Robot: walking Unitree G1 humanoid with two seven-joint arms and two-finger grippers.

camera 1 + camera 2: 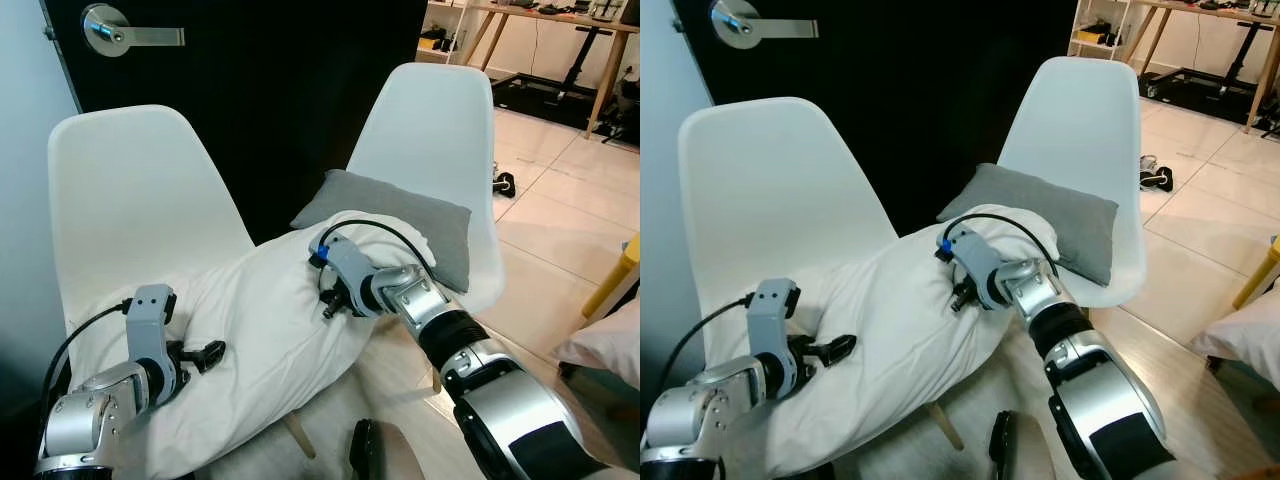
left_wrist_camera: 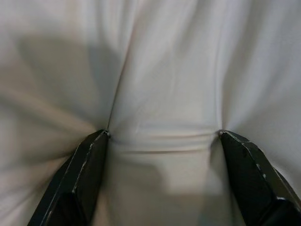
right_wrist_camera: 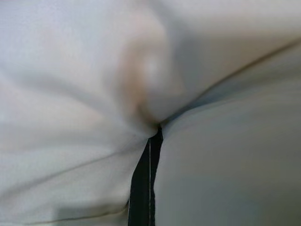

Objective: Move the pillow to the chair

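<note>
Silver segmented arms, black joint bands, black cable loops, blue connector at right wrist; black-fingered left tool (image 1: pixel 205 353), right tool (image 1: pixel 330 305).

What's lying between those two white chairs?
The white pillow bridges the two white chairs, seen in both eye views. Its far end rests against a gray cushion on the right chair.

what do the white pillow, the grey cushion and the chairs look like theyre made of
White pillow: soft woven fabric, probably cotton, matte; it creases and dents around the claws. Grey cushion: coarser matte cloth, perhaps felt or linen. Chairs: smooth moulded shells, likely plastic, with a faint sheen.
</note>
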